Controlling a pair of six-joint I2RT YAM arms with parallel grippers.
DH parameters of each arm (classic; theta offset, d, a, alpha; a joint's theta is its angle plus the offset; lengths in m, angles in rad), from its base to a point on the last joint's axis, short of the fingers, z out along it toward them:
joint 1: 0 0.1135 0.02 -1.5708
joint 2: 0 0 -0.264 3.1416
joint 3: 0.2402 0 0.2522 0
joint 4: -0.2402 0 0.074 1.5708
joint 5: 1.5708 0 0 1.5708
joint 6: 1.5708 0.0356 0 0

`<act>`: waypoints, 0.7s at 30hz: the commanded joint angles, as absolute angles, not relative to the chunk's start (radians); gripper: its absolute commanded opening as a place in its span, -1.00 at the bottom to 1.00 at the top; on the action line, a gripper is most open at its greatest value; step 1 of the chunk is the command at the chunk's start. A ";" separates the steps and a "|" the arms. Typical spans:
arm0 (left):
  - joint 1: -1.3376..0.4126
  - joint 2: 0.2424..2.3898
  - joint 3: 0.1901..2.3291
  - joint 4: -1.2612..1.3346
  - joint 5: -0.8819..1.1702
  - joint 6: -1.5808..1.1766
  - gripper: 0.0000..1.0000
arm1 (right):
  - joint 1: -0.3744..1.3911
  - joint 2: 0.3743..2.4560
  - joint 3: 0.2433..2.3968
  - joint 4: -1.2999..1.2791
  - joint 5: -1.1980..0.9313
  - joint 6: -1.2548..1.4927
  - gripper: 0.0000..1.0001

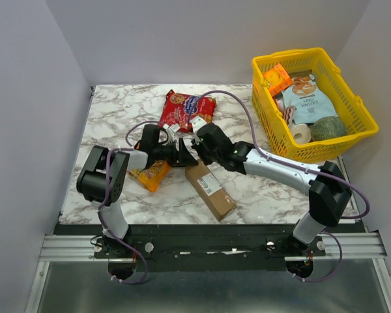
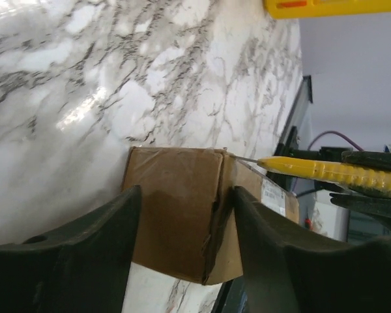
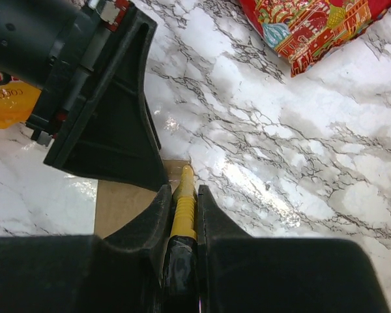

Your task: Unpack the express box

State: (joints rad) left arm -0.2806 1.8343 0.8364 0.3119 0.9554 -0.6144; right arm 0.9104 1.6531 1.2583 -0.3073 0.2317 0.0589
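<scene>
Blade meets carton: the express box (image 1: 210, 189) lies flat on the marbled surface (image 1: 117, 111), near the front edge between the two arms, label up and flaps apparently sealed. The job looks to be at the cutting step. The left tool (image 2: 186, 205) has its fingers (image 2: 111, 241) set on either side of the box's far end but is open, not bracing the carton. The right tool (image 3: 183, 195) is closed tight on a yellow cutter (image 2: 326, 171), whose thin blade reaches the top edge of that same end. Whether the tip has bitten into the cardboard cannot be told from here. By the look of it, the next move calls for a shallow, steady draw of the blade along the top of the box toward its near end. The left tool would need to close and hold firm so that the carton does not slide or twist. The cut starts right beside the left tool's finger, so the blade's line needs to run clear of it and stay shallow enough to spare whatever is inside. A red snack bag (image 1: 186, 109) lies just beyond the two tools, an orange packet (image 1: 150, 175) sits under the left arm, and a yellow basket (image 1: 362, 114) of goods stands well apart at the far right corner
</scene>
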 commanded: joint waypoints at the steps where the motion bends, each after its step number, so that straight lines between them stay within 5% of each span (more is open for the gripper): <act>1: -0.247 1.633 0.778 0.258 0.796 -0.477 0.46 | 0.933 1.692 1.275 -0.364 0.190 0.011 -0.99; 6: -0.244 1.467 0.755 0.159 0.801 -0.304 0.45 | 0.933 1.746 1.341 -0.324 0.134 -0.046 -0.99; 16: -0.259 1.471 0.663 0.279 0.972 -0.296 -0.39 | 0.934 1.746 1.333 -0.305 0.077 -0.080 -0.99; 21: -0.275 1.515 0.612 0.438 1.051 -0.391 -0.43 | 0.927 1.726 1.316 -0.308 0.074 -0.121 -0.99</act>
